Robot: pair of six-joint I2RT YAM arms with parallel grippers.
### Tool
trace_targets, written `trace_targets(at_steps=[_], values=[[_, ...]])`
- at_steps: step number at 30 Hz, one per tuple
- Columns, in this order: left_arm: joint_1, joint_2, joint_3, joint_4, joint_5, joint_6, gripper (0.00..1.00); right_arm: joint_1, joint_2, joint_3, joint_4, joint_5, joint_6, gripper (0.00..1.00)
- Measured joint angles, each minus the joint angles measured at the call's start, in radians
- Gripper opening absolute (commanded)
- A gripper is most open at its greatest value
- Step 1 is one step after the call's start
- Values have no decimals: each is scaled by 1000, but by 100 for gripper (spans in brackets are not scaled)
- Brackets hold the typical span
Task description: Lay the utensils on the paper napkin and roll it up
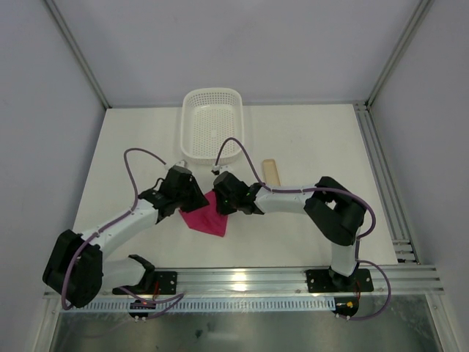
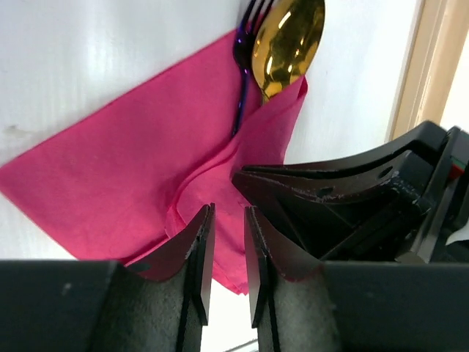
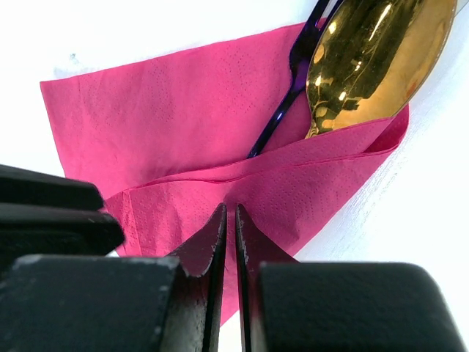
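Observation:
The magenta paper napkin [image 1: 207, 218] lies on the white table between my two grippers. One corner is folded over the utensils' handles. In the left wrist view the napkin [image 2: 110, 176] covers the lower parts of a gold spoon [image 2: 289, 40] and a dark fork [image 2: 243, 51]. The right wrist view shows the same spoon [image 3: 374, 59], fork [image 3: 289, 88] and napkin [image 3: 161, 110]. My left gripper [image 2: 228, 211] hovers at the fold's near edge with a narrow gap between its jaws and nothing in it. My right gripper [image 3: 228, 209] has its jaws almost together, tips at the folded flap.
A white perforated basket [image 1: 212, 93] stands at the back of the table. A pale beige strip [image 1: 271, 171] lies to its right, behind the right arm. The right gripper's black body [image 2: 344, 205] sits close beside my left fingers.

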Motion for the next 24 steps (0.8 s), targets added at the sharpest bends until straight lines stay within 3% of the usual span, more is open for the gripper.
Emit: trace_targets(at_steps=[15,24], values=[[0,136,-100,98,75,15,18,0,-13,0,-16,-7,-8,13],[0,140,-100,106,66,15,18,8,-151,-101,6,-130,-41,14]])
